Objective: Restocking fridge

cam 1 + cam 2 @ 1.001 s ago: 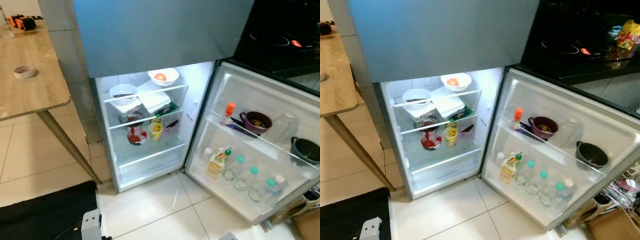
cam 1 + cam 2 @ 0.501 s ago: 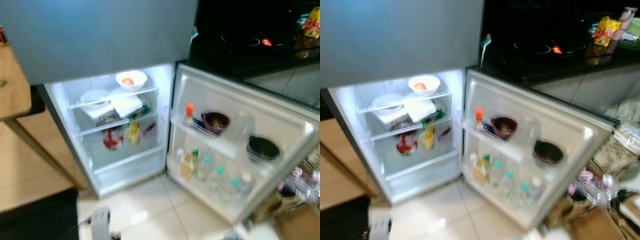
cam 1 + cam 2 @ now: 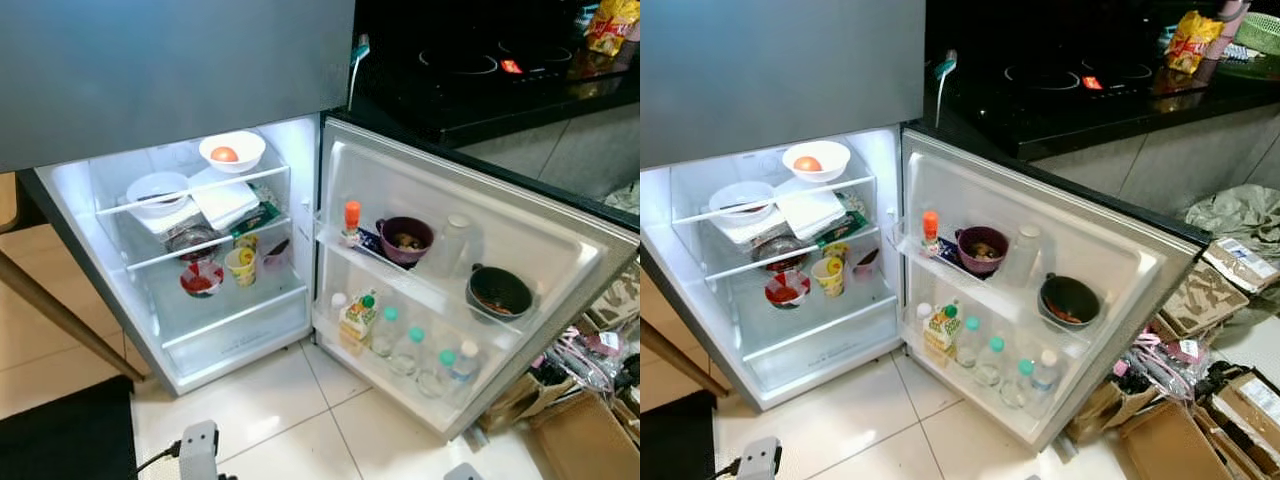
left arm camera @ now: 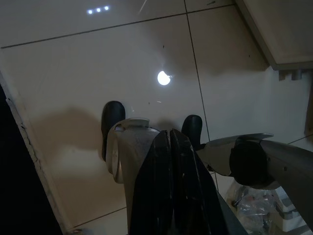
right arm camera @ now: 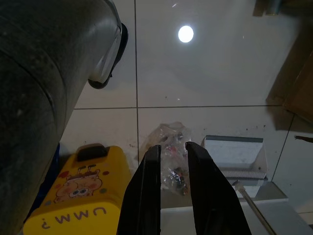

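White-lit fridge [image 3: 200, 330] gapes before us; left end effector [image 4: 169, 142] pressed together, right end effector [image 5: 172, 154] slightly spread, both over floor tiles [image 5: 220, 73].

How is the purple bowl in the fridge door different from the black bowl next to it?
The purple bowl is purple with brownish food inside; the black bowl is dark with something reddish inside. The purple bowl sits nearer the hinge, beside an orange-capped bottle; the black bowl sits toward the door's outer edge. Both stand upright on the upper door shelf.
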{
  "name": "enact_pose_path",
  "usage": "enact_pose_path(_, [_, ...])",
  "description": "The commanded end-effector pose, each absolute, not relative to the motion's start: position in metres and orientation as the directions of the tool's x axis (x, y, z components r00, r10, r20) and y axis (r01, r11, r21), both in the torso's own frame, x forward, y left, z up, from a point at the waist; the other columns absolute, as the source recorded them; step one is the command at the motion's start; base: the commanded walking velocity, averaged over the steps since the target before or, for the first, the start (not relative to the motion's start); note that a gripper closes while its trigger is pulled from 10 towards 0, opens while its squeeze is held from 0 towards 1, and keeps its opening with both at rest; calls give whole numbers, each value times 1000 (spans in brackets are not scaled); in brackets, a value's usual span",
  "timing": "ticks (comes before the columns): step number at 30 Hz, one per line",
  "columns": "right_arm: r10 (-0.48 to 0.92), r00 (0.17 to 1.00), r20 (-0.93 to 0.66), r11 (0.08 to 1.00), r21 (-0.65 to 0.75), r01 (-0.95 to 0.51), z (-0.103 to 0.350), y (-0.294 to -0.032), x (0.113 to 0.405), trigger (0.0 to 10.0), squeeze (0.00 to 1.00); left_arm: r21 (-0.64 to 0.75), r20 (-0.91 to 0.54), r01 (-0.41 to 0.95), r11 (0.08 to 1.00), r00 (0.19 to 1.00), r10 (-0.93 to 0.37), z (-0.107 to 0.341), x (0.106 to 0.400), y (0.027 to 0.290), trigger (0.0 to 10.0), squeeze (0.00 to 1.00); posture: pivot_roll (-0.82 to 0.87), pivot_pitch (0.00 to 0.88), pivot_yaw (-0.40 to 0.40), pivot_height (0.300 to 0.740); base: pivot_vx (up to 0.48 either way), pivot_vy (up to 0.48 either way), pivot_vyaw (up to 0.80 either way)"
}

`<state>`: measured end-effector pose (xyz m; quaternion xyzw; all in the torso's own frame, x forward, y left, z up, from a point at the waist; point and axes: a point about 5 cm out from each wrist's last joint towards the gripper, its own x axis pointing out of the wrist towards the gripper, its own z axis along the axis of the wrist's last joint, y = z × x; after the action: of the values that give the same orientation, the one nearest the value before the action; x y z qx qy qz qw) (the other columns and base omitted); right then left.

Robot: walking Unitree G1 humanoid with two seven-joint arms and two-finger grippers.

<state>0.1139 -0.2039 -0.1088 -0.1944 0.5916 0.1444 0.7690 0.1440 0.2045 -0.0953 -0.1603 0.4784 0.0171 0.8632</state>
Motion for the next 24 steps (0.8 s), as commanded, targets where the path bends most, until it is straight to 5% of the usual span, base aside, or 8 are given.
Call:
enact_pose_path(1, [-13, 271, -963, 885, -138, -445, -108, -205, 115, 10000, 0, -253, -838, -190, 949, 532, -117, -97, 141, 205, 10000, 0, -31, 0, -44, 740, 0, 0, 0])
enact_pose_path(10, [-7, 251, -968, 876, -127, -466, -109, -204, 114, 10000, 0, -247, -840, -188, 951, 530, -114, -96, 141, 205, 10000, 0, -26, 0, -43, 740, 0, 0, 0])
enact_pose_path(24, [11, 243, -970, 871, -110, -479, -109, -202, 114, 10000, 0, -243, -843, -177, 954, 526, -117, -97, 140, 204, 10000, 0, -29, 0, -38, 740, 0, 0, 770])
